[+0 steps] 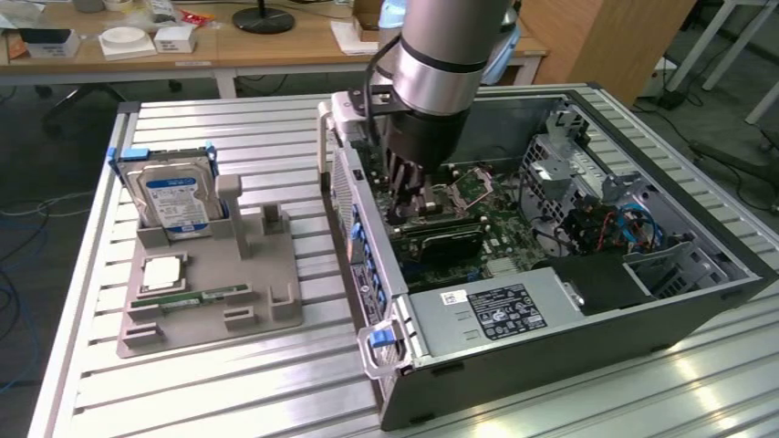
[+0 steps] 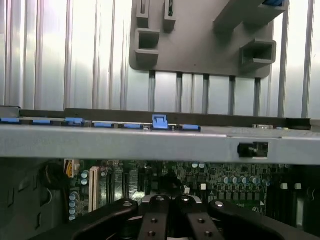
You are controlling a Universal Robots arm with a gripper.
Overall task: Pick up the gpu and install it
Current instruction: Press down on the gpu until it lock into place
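Reaching down into the open computer case (image 1: pixel 572 301), gripper (image 1: pixel 408 187) closed, fingers (image 2: pixel 160 220) together, black gpu (image 1: pixel 441 239) lying on the green motherboard (image 1: pixel 493 214) just below it, grey parts tray (image 1: pixel 213 283) on the counter (image 1: pixel 244 383) beyond the case wall.

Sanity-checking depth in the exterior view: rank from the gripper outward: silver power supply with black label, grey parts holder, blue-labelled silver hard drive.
1. Silver power supply with black label, inside the case, toward the view's bottom from the gripper.
2. Grey parts holder, outside the case, on the view's left.
3. Blue-labelled silver hard drive, upright at the holder's far-left end.
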